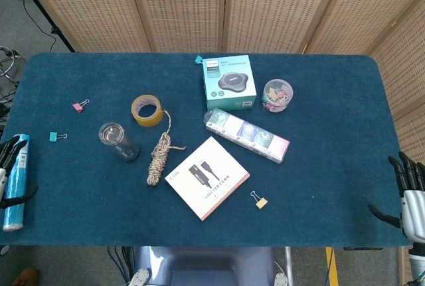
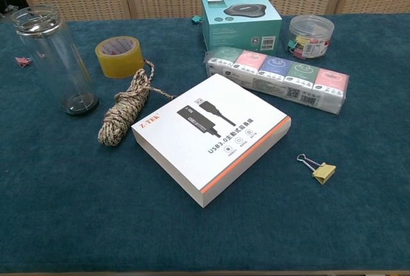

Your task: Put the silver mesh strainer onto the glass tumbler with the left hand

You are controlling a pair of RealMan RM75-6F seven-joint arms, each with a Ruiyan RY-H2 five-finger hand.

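The glass tumbler stands upright on the left part of the blue table, also seen in the chest view. A silver mesh strainer sits in its mouth. My left hand shows only at the far left edge of the head view, well away from the tumbler. Its dark fingers are spread and hold nothing, next to a blue tube. At the front right corner my right hand is open and empty. Neither hand appears in the chest view.
Right of the tumbler lie a yellow tape roll, a coil of rope and a white USB box. Behind are a teal box, a jar of clips and tissue packs. Small binder clips lie around.
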